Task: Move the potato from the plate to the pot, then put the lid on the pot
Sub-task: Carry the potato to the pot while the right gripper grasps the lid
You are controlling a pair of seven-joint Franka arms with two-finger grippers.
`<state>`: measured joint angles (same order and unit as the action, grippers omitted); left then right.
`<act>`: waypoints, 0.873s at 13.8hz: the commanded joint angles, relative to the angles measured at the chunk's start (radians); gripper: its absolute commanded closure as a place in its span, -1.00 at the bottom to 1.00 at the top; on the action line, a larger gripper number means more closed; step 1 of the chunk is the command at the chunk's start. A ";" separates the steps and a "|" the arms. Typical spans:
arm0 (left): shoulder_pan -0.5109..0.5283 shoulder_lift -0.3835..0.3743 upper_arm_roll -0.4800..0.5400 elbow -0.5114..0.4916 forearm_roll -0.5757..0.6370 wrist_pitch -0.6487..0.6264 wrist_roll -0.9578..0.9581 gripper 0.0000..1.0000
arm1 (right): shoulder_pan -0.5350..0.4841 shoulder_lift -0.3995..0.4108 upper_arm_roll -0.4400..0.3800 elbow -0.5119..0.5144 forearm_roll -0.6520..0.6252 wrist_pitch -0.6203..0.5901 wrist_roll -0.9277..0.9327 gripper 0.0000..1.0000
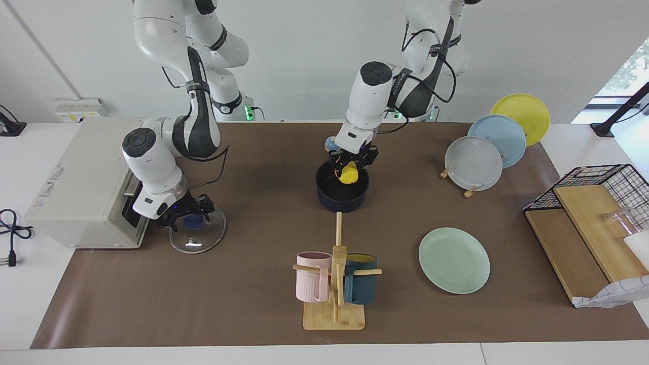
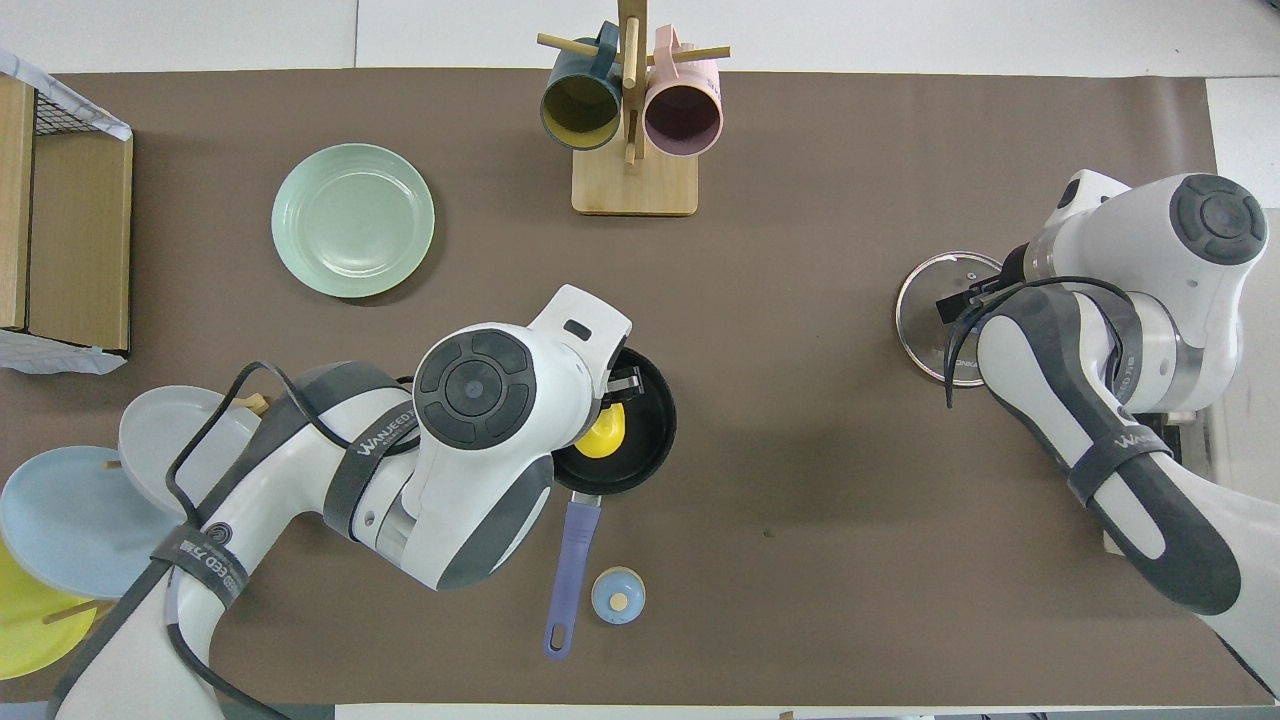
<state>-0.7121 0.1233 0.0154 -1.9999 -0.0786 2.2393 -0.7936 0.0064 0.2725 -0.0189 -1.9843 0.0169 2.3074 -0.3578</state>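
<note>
Halfway-ish: left tool (image 1: 350,167) is clamped on the potato (image 1: 349,175) over the pot (image 1: 343,198) mid-counter (plate (image 1: 454,260) empty), right tool (image 1: 190,215) open around the lid (image 1: 197,237) knob.

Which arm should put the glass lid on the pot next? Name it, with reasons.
Right. The right gripper is at the blue knob of the round clear glass lid, while the left gripper holds the yellow potato over the dark navy pot.

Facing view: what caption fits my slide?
Left gripper holds potato over pot; right gripper at lid.
</note>
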 commanded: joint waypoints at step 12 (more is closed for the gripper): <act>-0.067 0.064 0.021 -0.108 0.045 0.167 0.048 1.00 | -0.019 -0.007 0.007 -0.037 0.017 0.014 -0.021 -0.09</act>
<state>-0.7463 0.1974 0.0172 -2.0657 -0.0547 2.3589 -0.7550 0.0022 0.2729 -0.0191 -2.0062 0.0169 2.3080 -0.3578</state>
